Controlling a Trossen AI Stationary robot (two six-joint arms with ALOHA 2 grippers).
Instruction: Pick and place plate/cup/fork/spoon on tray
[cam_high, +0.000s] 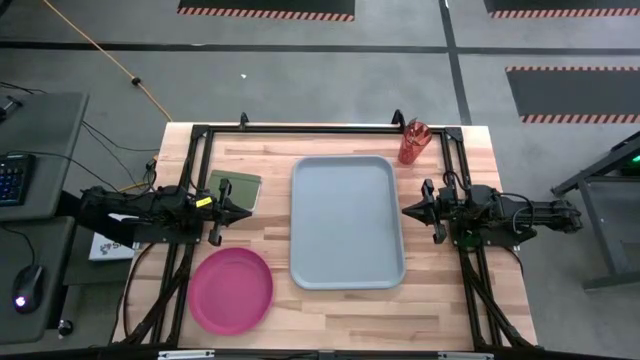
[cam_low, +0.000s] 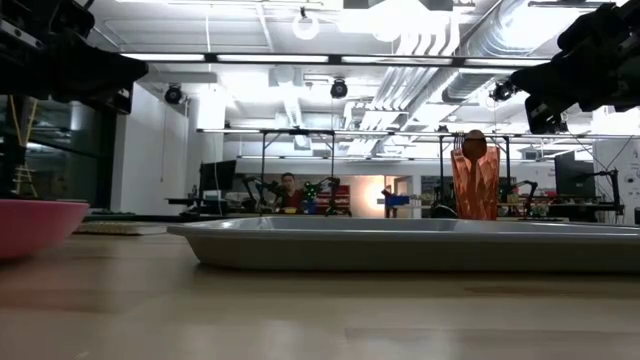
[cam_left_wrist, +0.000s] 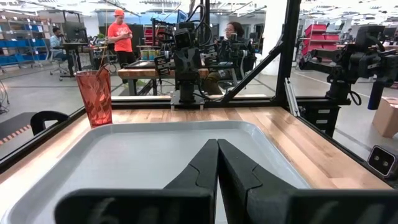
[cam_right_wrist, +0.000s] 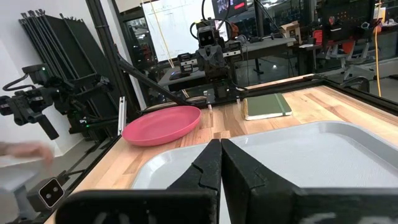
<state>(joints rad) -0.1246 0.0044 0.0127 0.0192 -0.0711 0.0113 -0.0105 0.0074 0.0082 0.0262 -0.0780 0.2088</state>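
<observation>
The pale grey-blue tray (cam_high: 347, 221) lies in the middle of the table with nothing on it. The magenta-pink plate (cam_high: 231, 289) rests flat on the table near the front left, and shows in the right wrist view (cam_right_wrist: 162, 124). The red-orange ribbed cup (cam_high: 411, 142) stands upright on the table by the tray's far right corner, with a spoon standing in it (cam_low: 474, 146). My left gripper (cam_high: 249, 212) is shut and hovers left of the tray. My right gripper (cam_high: 405, 210) is shut and hovers right of the tray. A fork shows in the cup beside the spoon.
A dark green square pad (cam_high: 235, 189) lies left of the tray, under the left arm. A black metal frame (cam_high: 320, 129) runs round the table. People stand in the room beyond the table (cam_left_wrist: 120, 37).
</observation>
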